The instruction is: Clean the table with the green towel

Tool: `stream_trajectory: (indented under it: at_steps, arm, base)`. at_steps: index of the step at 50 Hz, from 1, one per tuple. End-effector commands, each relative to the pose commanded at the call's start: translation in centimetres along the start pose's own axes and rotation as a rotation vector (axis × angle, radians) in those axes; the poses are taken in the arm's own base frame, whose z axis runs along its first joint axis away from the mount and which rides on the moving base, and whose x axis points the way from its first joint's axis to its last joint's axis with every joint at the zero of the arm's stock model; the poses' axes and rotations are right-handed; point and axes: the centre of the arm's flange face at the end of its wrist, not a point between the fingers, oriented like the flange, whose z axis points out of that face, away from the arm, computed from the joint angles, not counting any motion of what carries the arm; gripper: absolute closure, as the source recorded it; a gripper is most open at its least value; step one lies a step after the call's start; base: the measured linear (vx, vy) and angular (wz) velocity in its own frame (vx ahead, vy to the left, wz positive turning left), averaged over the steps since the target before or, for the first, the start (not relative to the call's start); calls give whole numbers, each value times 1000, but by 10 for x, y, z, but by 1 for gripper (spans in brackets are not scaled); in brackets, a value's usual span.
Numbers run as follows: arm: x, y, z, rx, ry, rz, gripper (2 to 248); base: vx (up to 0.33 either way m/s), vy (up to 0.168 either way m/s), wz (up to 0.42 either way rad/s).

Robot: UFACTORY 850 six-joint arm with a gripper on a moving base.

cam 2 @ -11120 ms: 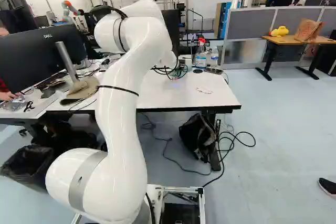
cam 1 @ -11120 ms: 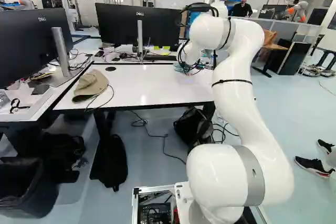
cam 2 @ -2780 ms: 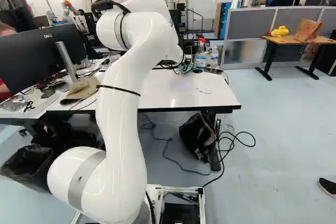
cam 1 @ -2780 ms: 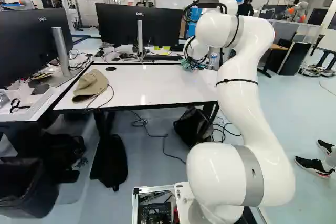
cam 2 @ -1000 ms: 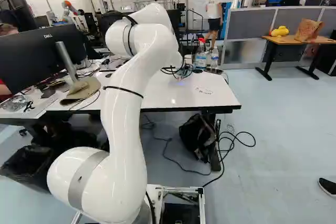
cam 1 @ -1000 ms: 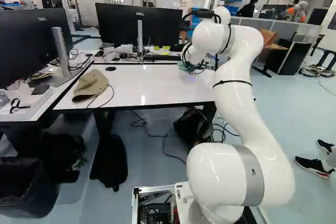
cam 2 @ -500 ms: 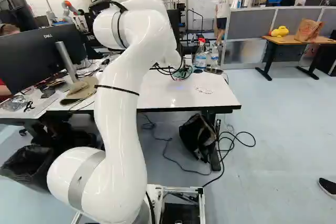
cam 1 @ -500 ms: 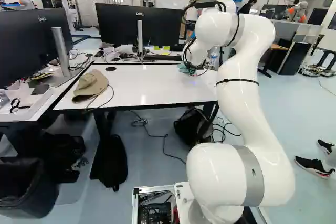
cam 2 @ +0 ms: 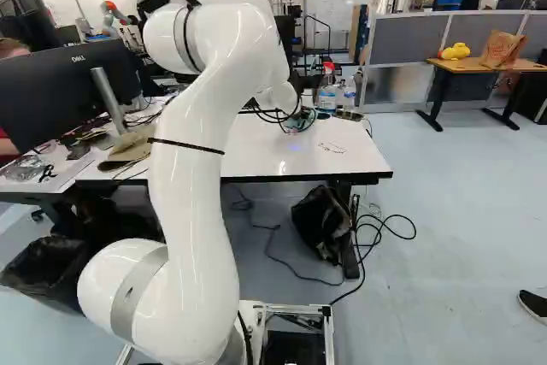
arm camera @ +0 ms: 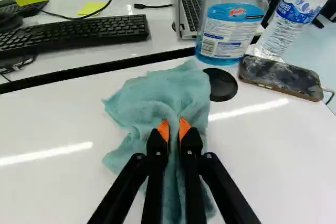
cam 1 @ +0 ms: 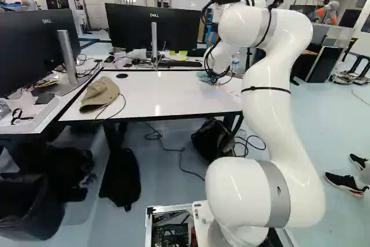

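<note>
The towel (arm camera: 160, 90) lies bunched on the white desk (cam 1: 141, 98), and my end effector (cam 1: 211, 78) holds it, a fold pinched between the orange pads (arm camera: 164, 129). In the wrist view, its cloth spreads ahead of my end effector (arm camera: 174, 129) and runs back under my fingers. It touches a black disc (arm camera: 224, 84) set in the surface, with a phone (arm camera: 283, 77) just beside that. A blue spray bottle (arm camera: 230, 27) and a water bottle (arm camera: 290, 22) stand behind. The glossy top throws back streaks of light, and a faint looping mark (cam 2: 332, 148) shows toward its right end in the right base view. Across a dark gap sit a keyboard (arm camera: 89, 31) and a laptop (arm camera: 191, 8). A tan hat (cam 1: 100, 94) rests near the other end, by a monitor (cam 1: 36, 47). Under the desk I see a dark bag (cam 1: 211, 140). Farther off in the room, past grey partitions (cam 2: 402, 38), a wooden desk (cam 2: 485, 65) bears a yellow toy (cam 2: 455, 50) and a paper bag (cam 2: 502, 49).
</note>
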Motion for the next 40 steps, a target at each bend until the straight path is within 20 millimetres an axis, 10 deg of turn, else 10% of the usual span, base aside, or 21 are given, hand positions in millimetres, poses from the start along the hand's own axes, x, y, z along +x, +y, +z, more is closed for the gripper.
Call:
stream_trajectory:
  at_steps: [40]
  arm:
    - [25,-27,50,29,62,-21,208]
  base:
    - [0,0,0]
